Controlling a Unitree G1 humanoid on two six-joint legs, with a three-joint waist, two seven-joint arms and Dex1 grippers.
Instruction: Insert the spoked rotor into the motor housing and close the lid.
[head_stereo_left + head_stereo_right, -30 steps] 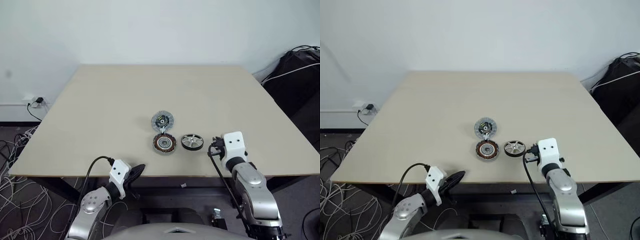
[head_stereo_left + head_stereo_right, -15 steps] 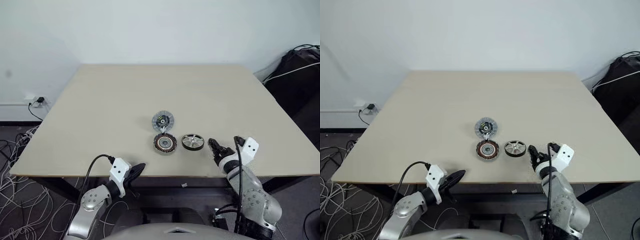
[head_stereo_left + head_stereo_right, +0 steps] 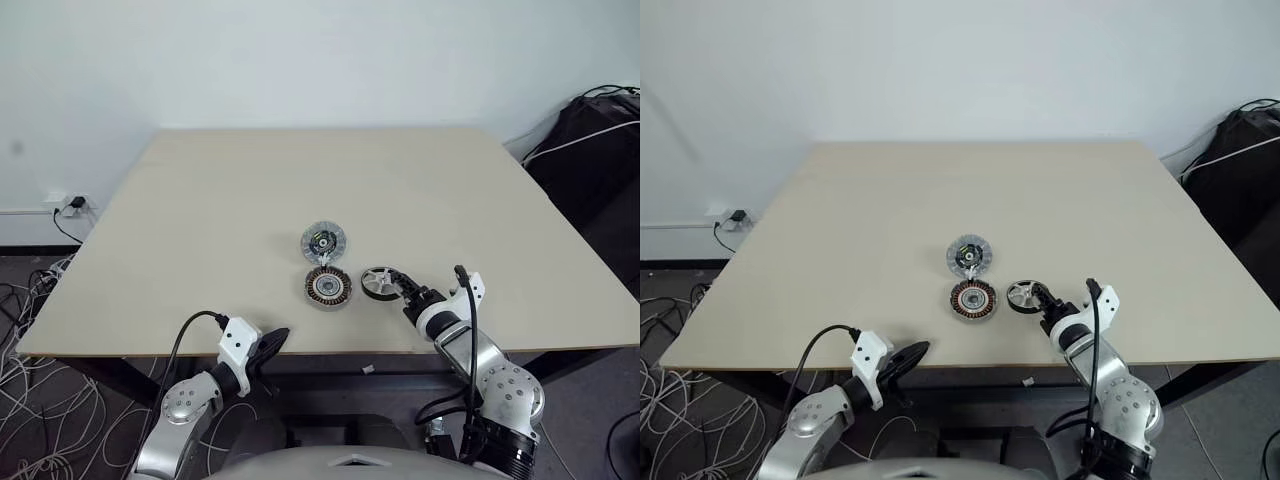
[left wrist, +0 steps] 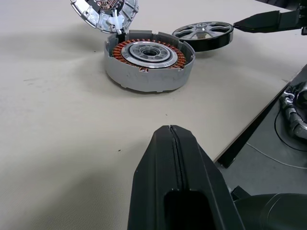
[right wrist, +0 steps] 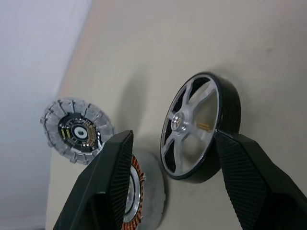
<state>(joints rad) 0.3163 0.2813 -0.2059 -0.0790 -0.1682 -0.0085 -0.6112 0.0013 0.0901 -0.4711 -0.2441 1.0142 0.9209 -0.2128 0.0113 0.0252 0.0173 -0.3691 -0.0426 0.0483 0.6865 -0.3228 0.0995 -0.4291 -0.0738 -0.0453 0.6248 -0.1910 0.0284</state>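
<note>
Right gripper [image 5: 172, 158] spread open around the spoked wheel [image 5: 199, 127], not gripping; left gripper [image 4: 173, 139] clenched, empty, at the table [image 3: 200, 200] edge.

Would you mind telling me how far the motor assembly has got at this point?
Nothing is assembled yet. The spoked rotor lies on the table beside the motor housing, whose copper windings are uncovered, and the lid lies open behind it, green-and-black face up. In hand: the right gripper, jaws open, is at the rotor. Left: grasping, inserting, closing. The left gripper waits shut.
</note>
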